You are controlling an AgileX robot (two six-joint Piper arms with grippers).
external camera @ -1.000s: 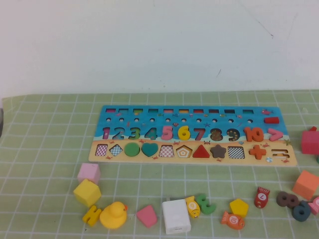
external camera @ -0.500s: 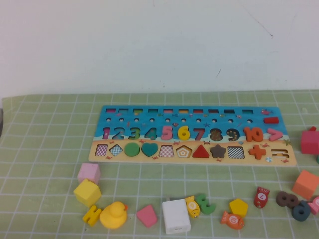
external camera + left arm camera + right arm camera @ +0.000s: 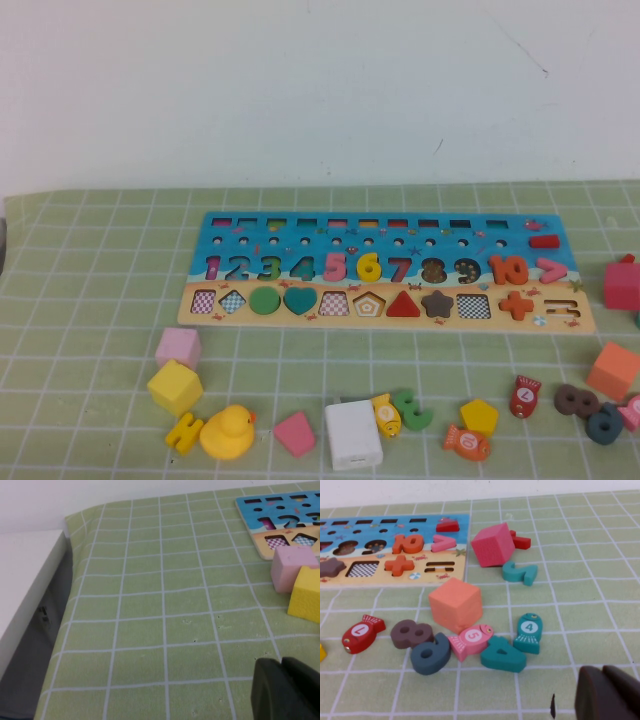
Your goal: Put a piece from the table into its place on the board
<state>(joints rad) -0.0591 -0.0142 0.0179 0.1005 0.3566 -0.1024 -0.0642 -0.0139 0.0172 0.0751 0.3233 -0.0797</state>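
Note:
The board (image 3: 390, 240) lies flat at the middle of the green grid mat (image 3: 100, 300). The yellow numeral 6 (image 3: 368, 267) sits in the board's numeral row between the pink 5 and the 7, covering its recess. Neither gripper shows in the high view. My left gripper (image 3: 281, 661) is shut and empty, low over bare mat near the table's left edge, short of the board's left end (image 3: 260, 510). My right gripper (image 3: 602, 670) is shut and empty over the mat, on the near side of loose pieces off the board's right end (image 3: 370, 525).
In front of the board lie a pink cube (image 3: 178, 347), yellow cube (image 3: 175, 386), rubber duck (image 3: 228, 432), white block (image 3: 352, 434), green numeral (image 3: 412, 409) and yellow pentagon (image 3: 479, 415). At the right are an orange cube (image 3: 613, 370), a red cube (image 3: 622, 284), fish and numerals.

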